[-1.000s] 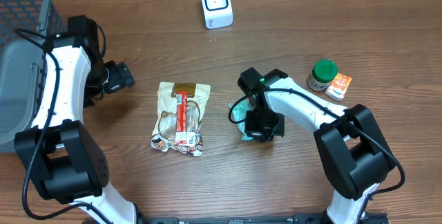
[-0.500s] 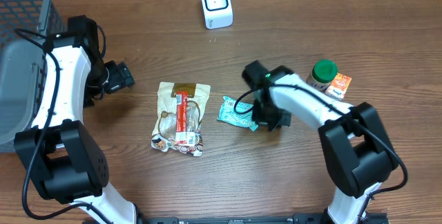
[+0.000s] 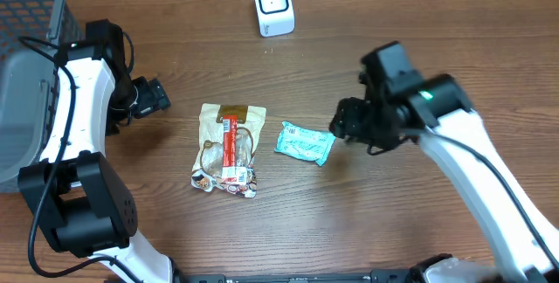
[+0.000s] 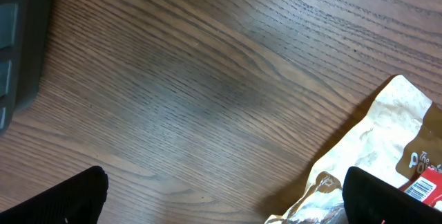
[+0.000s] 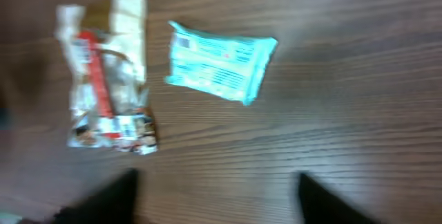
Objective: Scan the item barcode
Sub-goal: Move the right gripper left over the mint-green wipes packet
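The teal packet (image 3: 304, 143) lies flat on the wooden table, free of any gripper; the right wrist view shows it blurred (image 5: 221, 61), and no barcode can be made out. The white scanner (image 3: 273, 5) stands at the far edge. My right gripper (image 3: 343, 127) hovers open just right of the packet, raised off the table, and its dark fingers (image 5: 103, 198) show nothing between them (image 5: 217, 200). My left gripper (image 3: 157, 97) rests open at the left, its fingers wide apart over bare wood (image 4: 224, 203).
A beige and red snack bag (image 3: 229, 148) lies left of the teal packet and reaches into the left wrist view (image 4: 387, 134). A grey basket (image 3: 26, 56) fills the far left corner.
The right gripper has opened and let go of the teal packet, then lifted and swung right. The packet now lies uncovered on the table. The left arm has not moved.
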Controlling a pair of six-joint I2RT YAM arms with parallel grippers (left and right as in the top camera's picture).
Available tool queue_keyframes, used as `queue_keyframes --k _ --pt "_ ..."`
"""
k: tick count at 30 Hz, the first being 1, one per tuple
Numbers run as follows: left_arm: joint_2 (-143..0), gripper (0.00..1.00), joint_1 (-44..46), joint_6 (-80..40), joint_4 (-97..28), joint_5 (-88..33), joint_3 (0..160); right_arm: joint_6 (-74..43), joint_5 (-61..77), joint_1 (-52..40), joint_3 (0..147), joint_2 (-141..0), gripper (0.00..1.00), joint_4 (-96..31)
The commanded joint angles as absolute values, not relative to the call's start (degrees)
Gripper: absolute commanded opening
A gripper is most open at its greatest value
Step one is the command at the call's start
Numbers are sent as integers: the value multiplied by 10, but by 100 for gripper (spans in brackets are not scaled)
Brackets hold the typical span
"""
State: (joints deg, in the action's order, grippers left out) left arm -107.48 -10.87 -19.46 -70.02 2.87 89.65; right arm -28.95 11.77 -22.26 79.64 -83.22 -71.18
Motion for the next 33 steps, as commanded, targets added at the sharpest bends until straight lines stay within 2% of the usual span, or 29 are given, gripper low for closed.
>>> queue_keyframes --k 1,7,11,12,17,19,21,33 --pt "-1064 100 -107 -193 -700 34 905 -280 114 -224 810 -795 100 -708" --pt "-1064 100 -107 -193 -700 34 905 -285 103 -224 810 -797 100 -656" --pt "-1064 100 -107 -193 -700 34 905 -302 103 -225 789 -813 93 -668" --pt "-1064 100 -107 -193 -700 34 905 -302 103 -225 767 -818 87 -661" --pt "-1064 100 -107 -193 -700 34 905 -317 104 -223 679 -846 73 -607" --pt "-1064 100 -107 -193 -700 34 905 -347 108 -221 642 -863 56 -563" --pt "-1064 100 -107 -193 -700 34 905 -365 108 -220 616 -874 51 -514" --pt "-1064 100 -107 -193 -700 34 905 -378 117 -220 599 -936 49 -455"
